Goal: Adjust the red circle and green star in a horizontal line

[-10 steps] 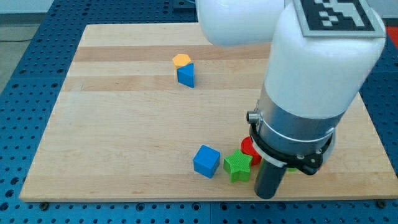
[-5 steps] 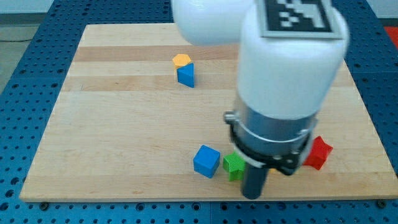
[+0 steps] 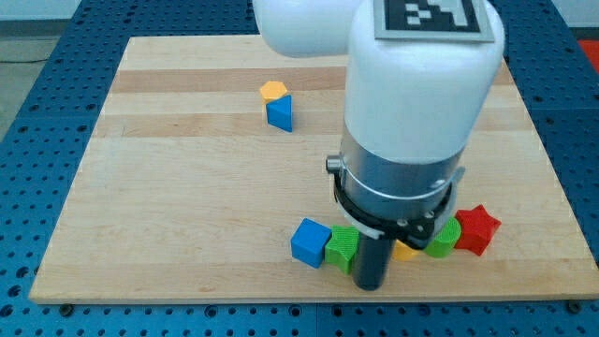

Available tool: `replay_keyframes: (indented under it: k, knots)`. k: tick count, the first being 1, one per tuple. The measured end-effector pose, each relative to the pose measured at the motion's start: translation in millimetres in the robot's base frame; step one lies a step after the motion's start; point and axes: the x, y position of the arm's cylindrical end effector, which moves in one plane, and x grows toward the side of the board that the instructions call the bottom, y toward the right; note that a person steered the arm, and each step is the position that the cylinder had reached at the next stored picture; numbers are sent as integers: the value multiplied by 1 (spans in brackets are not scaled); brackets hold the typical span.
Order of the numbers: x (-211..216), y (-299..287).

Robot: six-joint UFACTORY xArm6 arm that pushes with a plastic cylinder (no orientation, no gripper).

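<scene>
The green star lies near the board's bottom edge, partly hidden by the arm, and touches the blue cube on its left. My tip is down on the board just to the right of the green star and slightly below it. The red circle does not show; the arm's body covers the spot where it was.
To the right of the rod lie a small yellow block, a green block and a red star, in a row. An orange hexagon and a blue block sit together near the top middle. The wooden board rests on a blue pegboard.
The arm has moved to the view's left. The green star has slid left against the blue cube. The red circle has gone out of sight, and the red star and green and yellow blocks are uncovered.
</scene>
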Motion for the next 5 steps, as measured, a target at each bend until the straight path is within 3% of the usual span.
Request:
replay_keyframes:
  k: [5]
  knots:
    - [-8,-27]
